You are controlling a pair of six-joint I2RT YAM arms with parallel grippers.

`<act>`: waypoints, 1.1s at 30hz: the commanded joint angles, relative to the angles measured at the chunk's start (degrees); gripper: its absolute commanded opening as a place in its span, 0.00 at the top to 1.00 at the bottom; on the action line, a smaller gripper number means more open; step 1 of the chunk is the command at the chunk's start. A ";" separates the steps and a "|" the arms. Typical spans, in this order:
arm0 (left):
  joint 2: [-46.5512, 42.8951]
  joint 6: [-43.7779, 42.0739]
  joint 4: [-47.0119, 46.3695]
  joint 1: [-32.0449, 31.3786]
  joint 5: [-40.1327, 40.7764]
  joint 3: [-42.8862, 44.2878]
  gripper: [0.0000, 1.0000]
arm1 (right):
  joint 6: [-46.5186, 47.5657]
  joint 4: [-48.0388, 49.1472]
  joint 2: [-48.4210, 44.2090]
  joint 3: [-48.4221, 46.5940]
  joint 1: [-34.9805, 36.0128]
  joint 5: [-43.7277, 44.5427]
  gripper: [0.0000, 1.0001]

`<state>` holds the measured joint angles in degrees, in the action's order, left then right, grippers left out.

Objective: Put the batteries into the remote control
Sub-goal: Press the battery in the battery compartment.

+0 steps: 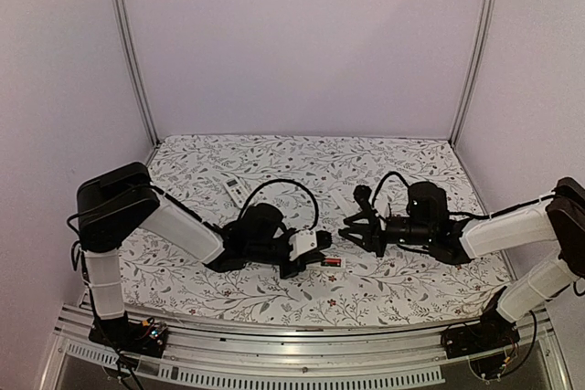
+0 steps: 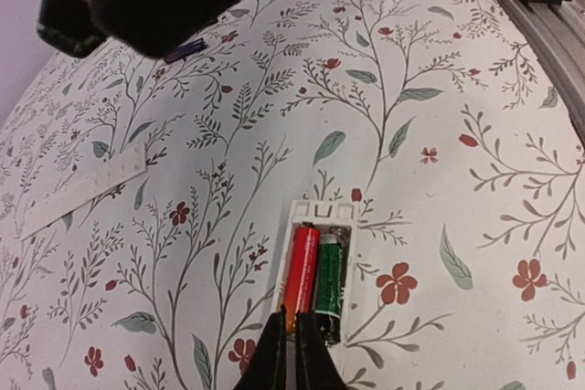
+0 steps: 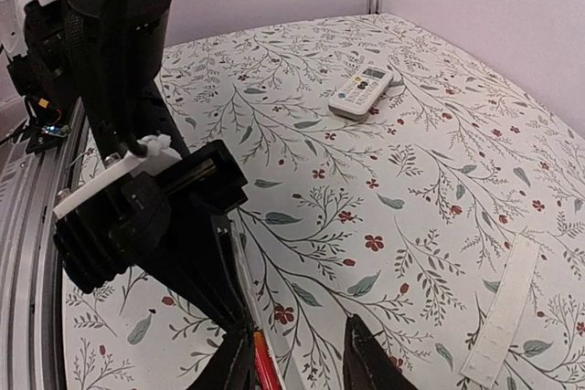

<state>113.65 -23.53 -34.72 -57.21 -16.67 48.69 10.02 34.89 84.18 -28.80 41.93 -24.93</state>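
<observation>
The left gripper [image 2: 285, 358] has its fingers pressed together, tips at the near end of the red battery [image 2: 300, 271]. It lies beside a green-and-black battery [image 2: 329, 279] in the open remote [image 2: 322, 211] on the flowered cloth [image 2: 457, 89]. Just beyond, the right gripper [image 3: 297, 353] stands apart, gripping nothing. Farther back lie a white strip [image 3: 501, 312] and a second remote [image 3: 361, 90]
</observation>
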 commanded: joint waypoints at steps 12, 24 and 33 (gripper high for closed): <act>-11.10 -9.07 17.73 2.56 -2.16 -0.46 0.72 | -34.97 -30.75 -3.38 -6.29 -2.14 7.28 0.61; -5.61 -8.92 22.37 2.18 -3.85 4.83 0.93 | -45.18 -32.40 5.13 -9.79 -2.51 -0.42 0.76; -2.66 -6.79 21.60 0.97 -4.29 6.16 0.93 | -45.80 -29.76 8.67 -9.06 -2.55 -4.56 0.80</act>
<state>109.62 -31.88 -13.85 -55.64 -20.03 53.65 -34.79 3.66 90.65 -37.65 39.68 -26.61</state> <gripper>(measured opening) 0.077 0.206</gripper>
